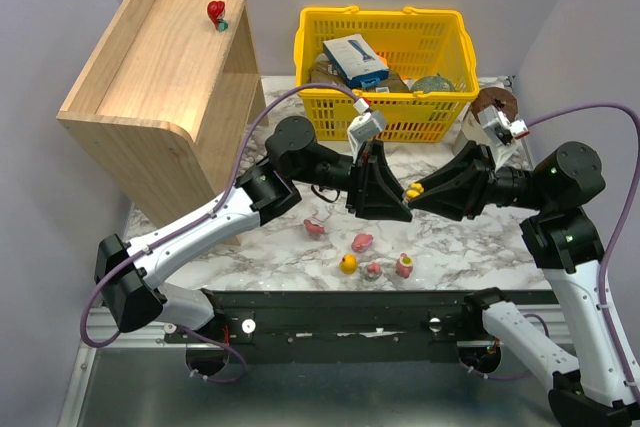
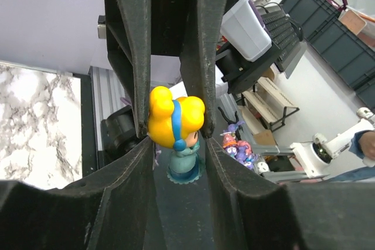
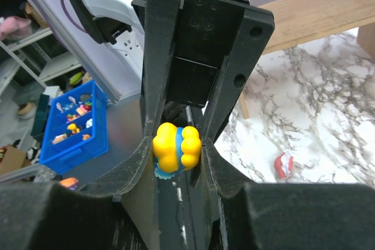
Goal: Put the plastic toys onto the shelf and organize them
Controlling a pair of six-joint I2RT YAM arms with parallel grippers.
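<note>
A figurine with yellow hair and a blue base (image 1: pixel 411 190) hangs above the table's middle, pinched where my two grippers meet tip to tip. My left gripper (image 1: pixel 403 203) and right gripper (image 1: pixel 419 193) both close on it. In the left wrist view the figurine (image 2: pixel 176 124) sits between my left gripper (image 2: pixel 176 144), with the other gripper's fingers at its head. In the right wrist view the figurine (image 3: pixel 176 146) fills my right gripper (image 3: pixel 176 144). The shelf (image 1: pixel 160 57) stands at the far left with a red toy (image 1: pixel 216 14) on its top tier. Several toys lie on the marble: pink (image 1: pixel 315 228), red (image 1: pixel 362 242), yellow (image 1: pixel 348 264).
A yellow basket (image 1: pixel 460 37) of boxes and packets stands at the back centre. A brown round object (image 1: pixel 493 102) sits to its right. Two more small toys (image 1: pixel 405 266) lie near the table's front edge. A red toy (image 3: pixel 283 165) shows on the marble below the grippers.
</note>
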